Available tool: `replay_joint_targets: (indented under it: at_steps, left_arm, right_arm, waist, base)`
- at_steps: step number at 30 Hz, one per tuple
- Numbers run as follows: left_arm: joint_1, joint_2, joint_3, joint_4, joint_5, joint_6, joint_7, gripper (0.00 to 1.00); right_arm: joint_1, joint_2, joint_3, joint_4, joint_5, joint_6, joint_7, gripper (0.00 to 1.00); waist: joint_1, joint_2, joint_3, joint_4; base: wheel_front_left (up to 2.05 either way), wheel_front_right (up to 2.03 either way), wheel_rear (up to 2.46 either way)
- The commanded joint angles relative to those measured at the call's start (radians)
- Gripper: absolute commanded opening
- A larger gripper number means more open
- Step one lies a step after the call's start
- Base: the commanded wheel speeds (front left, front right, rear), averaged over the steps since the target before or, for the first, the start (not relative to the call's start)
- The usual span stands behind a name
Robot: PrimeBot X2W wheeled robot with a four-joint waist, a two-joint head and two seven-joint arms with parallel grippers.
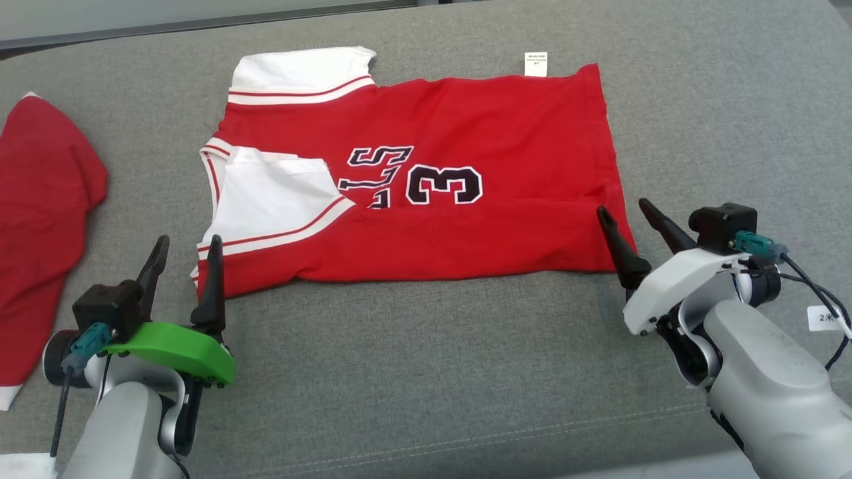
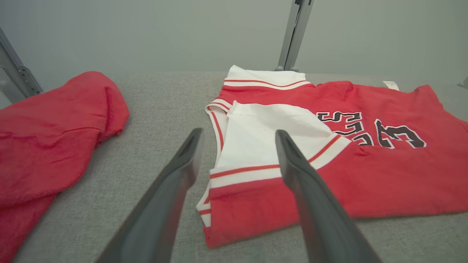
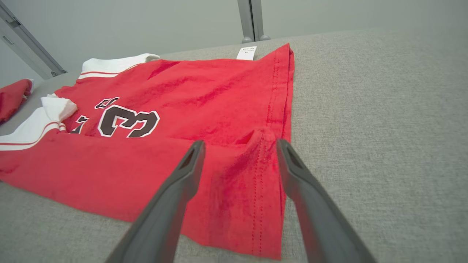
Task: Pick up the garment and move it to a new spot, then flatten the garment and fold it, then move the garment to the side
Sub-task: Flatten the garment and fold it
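head view: red jersey [image 1: 426,186] w/ white sleeves lies spread on the grey cushion [image 1: 426,372], mid-frame. the near sleeve is turned in over the chest and hides part of the lettering. only "3" and bits of letters show. a small white tag [image 1: 536,64] pokes out at the far edge, print too small to read. a second red cloth [image 1: 40,219] is heaped at the far left, well apart from the jersey and cut off by the frame. the left gripper [image 1: 189,241] is at the jersey's near-left corner, fingers spread, holding nothing. its inner finger overlaps the hem, can't tell if it touches. the right gripper [image 1: 623,207] is at the near-right corner, fingers also apart and empty. a paper label [image 1: 825,318] hangs off its cable, unreadable.

left wrist view: two dark fingers wide apart, w/ white sleeve and striped trim showing between them. the red cloth is off to the left, bare cushion between it and the jersey. a metal post [image 2: 294,33] and pale wall stand behind. the jersey's right end is cut off.

right wrist view: fingers apart, nothing gripped. the hem corner lies between them w/ a small pucker in the fabric. can't tell whether the tips touch the cloth. a sliver of the red cloth shows at the left edge.
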Motion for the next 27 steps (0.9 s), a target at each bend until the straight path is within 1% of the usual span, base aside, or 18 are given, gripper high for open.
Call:
replay_joint_targets:
  at_steps: [1,3,6,13,20,27]
  left_arm:
    - [0.013,-0.002,0.008,0.004,0.009,-0.004,-0.003,1.0]
    - [0.023,-0.016,0.02,0.012,0.011,-0.009,-0.003,1.0]
    - [0.033,-0.021,0.04,0.029,0.021,-0.016,-0.003,1.0]
    - [0.042,-0.037,0.053,0.088,0.066,-0.027,-0.003,1.0]
    - [0.016,-0.054,0.062,0.165,0.078,-0.04,-0.003,1.0]
    - [-0.019,-0.056,0.071,0.223,0.089,-0.047,-0.003,1.0]
  right_arm:
    - [0.019,0.004,-0.011,-0.006,-0.009,0.0,-0.004,1.0]
    - [0.044,0.01,-0.036,-0.019,-0.031,0.0,-0.004,1.0]
    - [0.076,0.016,-0.066,-0.027,-0.056,0.0,-0.004,1.0]
    - [0.11,0.037,-0.106,-0.019,-0.108,0.0,-0.004,1.0]
    - [0.103,0.058,-0.109,0.035,-0.116,0.0,-0.004,1.0]
    - [0.08,0.081,-0.094,0.072,-0.107,0.0,-0.004,1.0]
  waist:
    - [0.0,-0.0001,0.004,0.0]
    - [0.0,-0.0001,0.008,-0.001]
    - [0.0,-0.0001,0.013,-0.004]
    - [0.0,-0.0001,0.021,-0.01]
    - [0.0,-0.0001,0.03,-0.005]
    - [0.0,-0.0001,0.041,-0.006]
  base:
    - [0.0,0.0,0.0]
    - [0.0,0.0,0.0]
    - [0.0,0.0,0.0]
    - [0.0,0.0,0.0]
    - [0.0,0.0,0.0]
    - [0.0,0.0,0.0]
